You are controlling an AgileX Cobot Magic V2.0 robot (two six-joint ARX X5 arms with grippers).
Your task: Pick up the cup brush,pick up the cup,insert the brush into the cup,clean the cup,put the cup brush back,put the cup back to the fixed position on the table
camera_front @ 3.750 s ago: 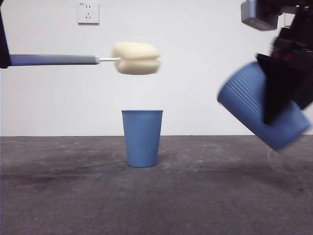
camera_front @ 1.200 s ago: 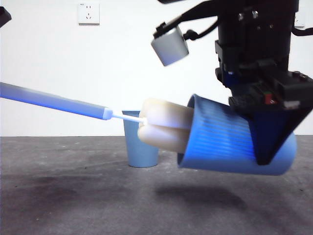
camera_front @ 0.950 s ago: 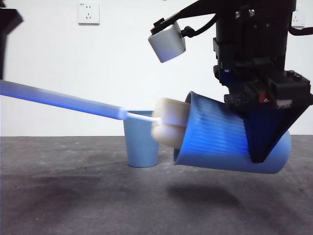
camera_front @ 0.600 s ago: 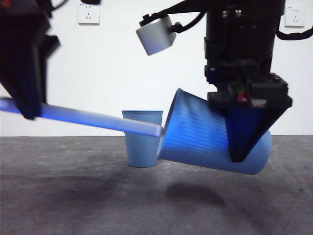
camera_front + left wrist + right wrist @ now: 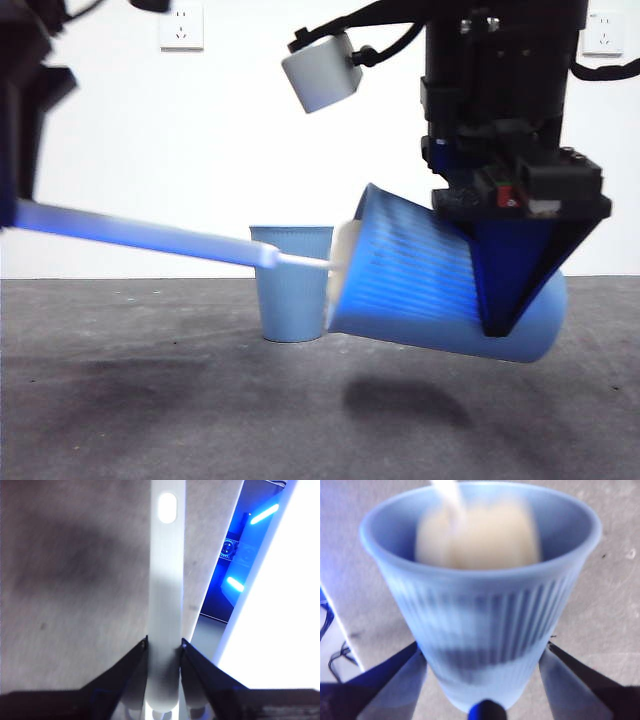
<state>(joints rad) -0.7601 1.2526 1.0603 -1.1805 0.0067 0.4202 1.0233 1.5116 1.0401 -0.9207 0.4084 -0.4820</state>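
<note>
Above the desk (image 5: 150, 420), right hand (image 5: 482, 690) clamps the cup (image 5: 440, 285); left hand (image 5: 164, 647) pinches the cup brush (image 5: 150, 232). Your sponge sits in the cup's mouth; hard scrubbing may lever the cup loose.

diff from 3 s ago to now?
The right gripper carried the cup in from the side towards the middle and tipped it onto its side, mouth facing the cup brush. The left gripper angled the brush down and pushed its sponge head into the cup; half a second ago it sat deeper. Both grips unchanged. The second cup stayed upright on the table.
</note>
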